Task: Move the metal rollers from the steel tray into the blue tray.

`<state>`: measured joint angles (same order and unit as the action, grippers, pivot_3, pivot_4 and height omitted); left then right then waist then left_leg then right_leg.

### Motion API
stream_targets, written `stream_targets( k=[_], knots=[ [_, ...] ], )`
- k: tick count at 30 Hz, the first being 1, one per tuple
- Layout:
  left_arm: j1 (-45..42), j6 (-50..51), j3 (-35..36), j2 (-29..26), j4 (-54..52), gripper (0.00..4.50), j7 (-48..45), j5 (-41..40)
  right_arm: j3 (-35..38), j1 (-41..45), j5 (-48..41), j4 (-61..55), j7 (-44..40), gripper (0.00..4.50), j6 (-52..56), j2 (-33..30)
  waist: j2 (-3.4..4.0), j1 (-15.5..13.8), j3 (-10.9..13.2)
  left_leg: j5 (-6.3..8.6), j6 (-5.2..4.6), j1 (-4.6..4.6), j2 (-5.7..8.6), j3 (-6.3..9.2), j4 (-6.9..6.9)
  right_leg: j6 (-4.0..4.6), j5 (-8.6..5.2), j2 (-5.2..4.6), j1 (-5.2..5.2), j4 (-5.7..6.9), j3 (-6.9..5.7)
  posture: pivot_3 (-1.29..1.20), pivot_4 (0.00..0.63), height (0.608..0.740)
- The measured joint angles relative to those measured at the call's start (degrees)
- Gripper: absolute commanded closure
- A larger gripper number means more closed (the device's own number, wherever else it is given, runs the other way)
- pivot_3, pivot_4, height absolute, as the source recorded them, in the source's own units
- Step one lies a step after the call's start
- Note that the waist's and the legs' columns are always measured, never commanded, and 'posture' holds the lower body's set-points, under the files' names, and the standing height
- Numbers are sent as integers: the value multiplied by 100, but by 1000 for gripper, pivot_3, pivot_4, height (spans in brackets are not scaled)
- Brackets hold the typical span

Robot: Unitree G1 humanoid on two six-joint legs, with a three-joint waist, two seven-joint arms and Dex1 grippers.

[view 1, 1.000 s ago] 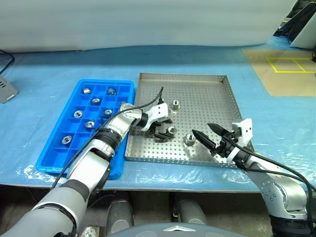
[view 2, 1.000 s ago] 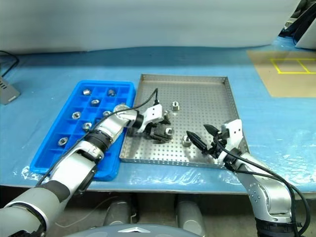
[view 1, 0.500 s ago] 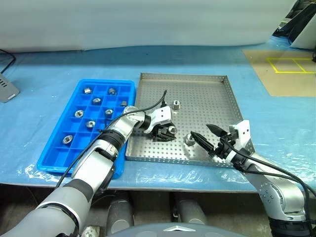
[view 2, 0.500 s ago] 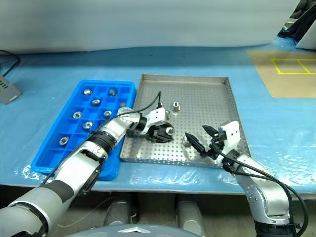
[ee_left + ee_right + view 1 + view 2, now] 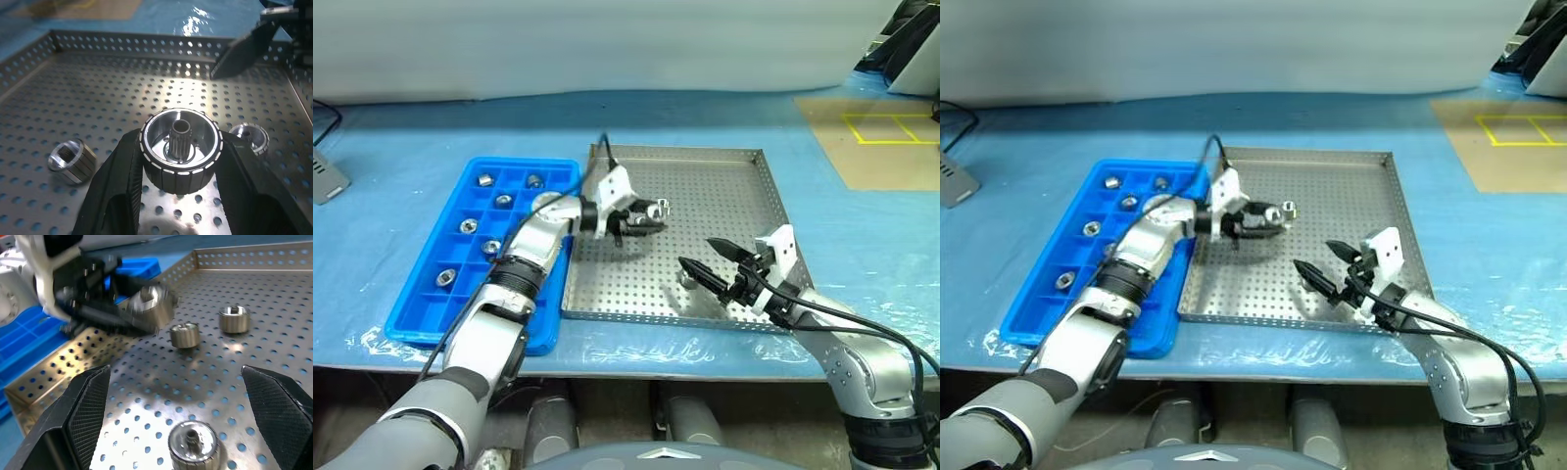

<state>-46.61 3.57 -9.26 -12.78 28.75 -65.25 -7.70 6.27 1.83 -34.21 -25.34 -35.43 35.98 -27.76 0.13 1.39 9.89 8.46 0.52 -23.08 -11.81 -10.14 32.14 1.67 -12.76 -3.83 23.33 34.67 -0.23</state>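
Note:
My left gripper (image 5: 644,217) is shut on a metal roller (image 5: 181,147) and holds it in the air above the middle of the steel tray (image 5: 729,191). Just beyond it a roller (image 5: 663,206) stands on the perforated floor. Another roller (image 5: 688,280) lies near the tray's front rim, below my right gripper (image 5: 695,252), which hovers open with nothing between its fingers. In the right wrist view a further roller (image 5: 185,334) stands under the left gripper. The blue tray (image 5: 423,305) lies left of the steel tray with several rollers (image 5: 490,246) in its compartments.
Both trays rest on a table covered in blue sheeting (image 5: 401,127). A grey device (image 5: 328,178) sits at the far left edge. A tan board with yellow tape (image 5: 886,137) lies at the back right. The table's front edge runs just below the trays.
My left gripper closed on a roller on the steel tray's floor and lifted it up. My right gripper edged slightly left, still open.

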Motion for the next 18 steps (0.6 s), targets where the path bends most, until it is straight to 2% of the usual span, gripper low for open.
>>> stream_targets(
  k=[3, 6, 10, 14, 18],
  knots=[
    [736, 418, 130, -669, -1154, 2720, 56, -98, -152, 590, -65, 309, -408, 0, 26, -110, 4, 100, -2, -2, 4, 6, 0, -1, -6, 0, 0, 6, 0, 2, -3, -333, 150, 740],
    [1691, 1131, 398, -1229, -2046, 2720, 154, -340, -419, 1088, -4, 864, -737, 0, 10, -102, 7, 79, 0, -6, 12, -9, -6, 2, -12, 1, -1, 9, 10, 1, -19, -236, 150, 740],
    [2499, 1768, 693, -1576, -3065, 2720, 472, -614, -940, 1698, 168, 1437, -1102, 0, -83, 138, 9, -81, 5, -9, 17, -14, -7, 4, -21, 3, -2, 0, 15, 3, -25, -114, 150, 740],
    [2792, 2063, 1122, -1695, -3636, 2720, 1099, -736, -1382, 2337, 262, 1694, -1437, 0, -95, 318, 11, -290, 6, -11, 19, -13, -5, 5, -24, 2, -2, -18, 13, 9, -30, 16, 150, 740],
    [3293, 2192, 1487, -1898, -3971, 2720, 1485, -782, -1425, 2753, 229, 1703, -1662, 0, 78, 298, 10, -426, 7, -11, 19, -12, 4, 5, -38, -5, -7, -31, 13, 4, -31, 105, 150, 740]
  ],
)
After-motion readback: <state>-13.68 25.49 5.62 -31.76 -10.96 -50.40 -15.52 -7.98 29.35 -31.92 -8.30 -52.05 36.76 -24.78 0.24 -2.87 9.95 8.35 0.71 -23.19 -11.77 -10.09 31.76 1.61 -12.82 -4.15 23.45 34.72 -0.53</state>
